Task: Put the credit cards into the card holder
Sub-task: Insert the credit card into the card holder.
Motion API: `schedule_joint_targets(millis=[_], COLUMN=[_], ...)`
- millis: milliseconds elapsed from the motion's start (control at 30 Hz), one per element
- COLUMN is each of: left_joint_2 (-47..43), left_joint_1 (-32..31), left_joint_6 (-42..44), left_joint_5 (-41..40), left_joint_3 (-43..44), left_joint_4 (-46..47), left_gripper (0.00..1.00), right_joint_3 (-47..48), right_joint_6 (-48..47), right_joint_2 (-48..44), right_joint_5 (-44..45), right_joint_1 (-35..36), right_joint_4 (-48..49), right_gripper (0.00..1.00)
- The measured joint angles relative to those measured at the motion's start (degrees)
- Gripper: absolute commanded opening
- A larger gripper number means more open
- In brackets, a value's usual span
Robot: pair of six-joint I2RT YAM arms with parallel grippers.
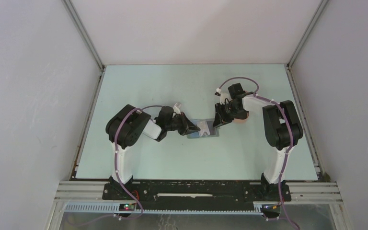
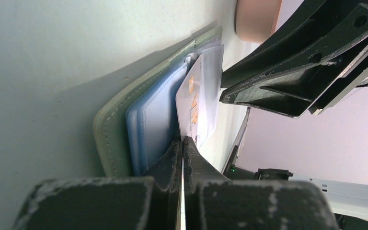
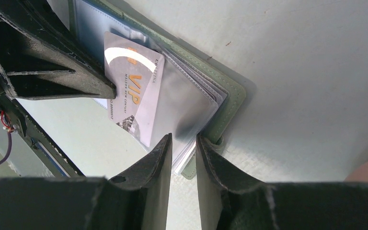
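1. The pale mint-green flat table (image 1: 172,158) is showing a plain, unpatterned surface with a few tiny dark specks.
2. The grey-green rectangular fold-over card holder (image 3: 231,98) is showing a line of pale stitching along its rim, and its inner sleeves are looking light blue and cloudy-clear.
3. The silvery-grey thin rectangular plastic credit card (image 3: 134,91) is carrying orange-gold "VIP" lettering, a white curved band and small dark print.
4. The salmon-pink rounded tray (image 2: 256,19) is looking evenly coloured.
5. The black plastic left end effector (image 2: 183,141) and the black plastic right end effector (image 3: 182,139) are showing whitish scuffing on their near parts.
6. The black-and-white left arm (image 1: 124,129) and the black-and-white right arm (image 1: 280,124) are carrying purple cables.
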Motion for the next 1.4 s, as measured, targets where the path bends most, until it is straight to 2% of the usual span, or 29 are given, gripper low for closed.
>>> schedule_joint_targets(millis=[600,933,1400], left_joint_2=[-1.6,-1.88,-3.1], left_joint_1=[0.98,1.25,1.86], left_joint_6=[6.73,10.03,14.49], left_joint_5=[2.93,4.17,5.22], left_joint_3=[3.87,5.92,7.78], left_joint_4=[-10.75,-15.54,-22.47], left_gripper=[0.0,0.0,0.0], right_joint_3=[0.02,0.22,0.22], right_joint_6=[-0.04,-0.28,-0.26], right_joint_2=[0.0,0.0,0.0], right_joint_5=[-0.02,0.9,1.05], right_joint_1=[0.28,0.55,1.01], right_joint_4=[0.0,-0.2,-0.2], right_gripper=[0.34,0.28,0.27])
